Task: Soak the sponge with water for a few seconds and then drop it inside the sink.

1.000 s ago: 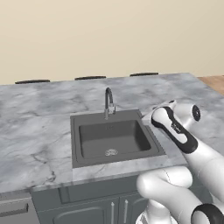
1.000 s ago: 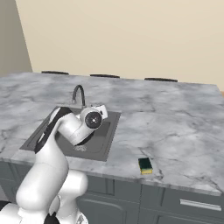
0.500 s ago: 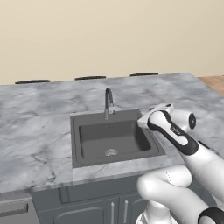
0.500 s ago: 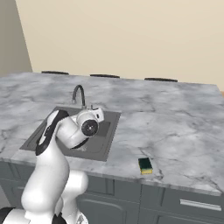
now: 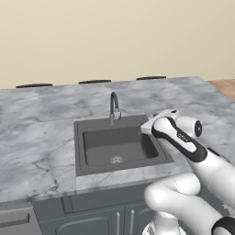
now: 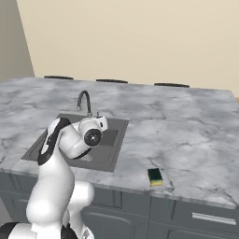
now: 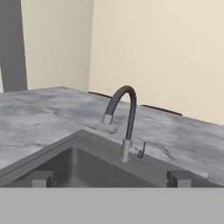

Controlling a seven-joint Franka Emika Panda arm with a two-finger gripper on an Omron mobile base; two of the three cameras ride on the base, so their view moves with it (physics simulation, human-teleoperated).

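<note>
The sponge, yellow with a dark green top, lies flat on the marble counter near its front edge, well to the right of the sink. My gripper is open with nothing between its fingertips. It hovers over the right side of the sink and looks across the basin at the curved dark faucet. The faucet stands at the back rim of the sink. Water is out of view, and the spout looks dry. The round drain sits in the basin floor.
Grey marble counter stretches to both sides of the sink and ends at a beige wall behind. Dark cabinet fronts run below the counter's front edge. My own arm stands in front of the basin in the right base view.
My hand has shifted a little leftward, from beside the sink's right rim to over the rim, toward the faucet. The sponge has not moved and the jaws stay open.
</note>
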